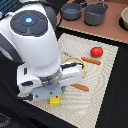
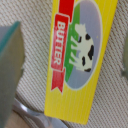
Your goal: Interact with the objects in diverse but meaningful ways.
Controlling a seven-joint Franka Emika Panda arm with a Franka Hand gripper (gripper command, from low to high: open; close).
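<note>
Hovering over butter packet (image 2: 75, 55), fingers' spread unclear

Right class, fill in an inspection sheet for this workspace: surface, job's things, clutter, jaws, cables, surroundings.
Surface: pale woven mat on a dark table.
Job's things: tomato on the mat; yellow butter packet lying flat right under the wrist camera, cow picture and red label up.
Clutter: two grey pots beyond the mat; two wooden-handled utensils; a plate partly hidden by the arm.
Jaws: hidden beneath the arm in the exterior view; state unclear.
Cables: a black one running over the arm.
Surroundings: a bowl at the exterior view's right edge.
</note>
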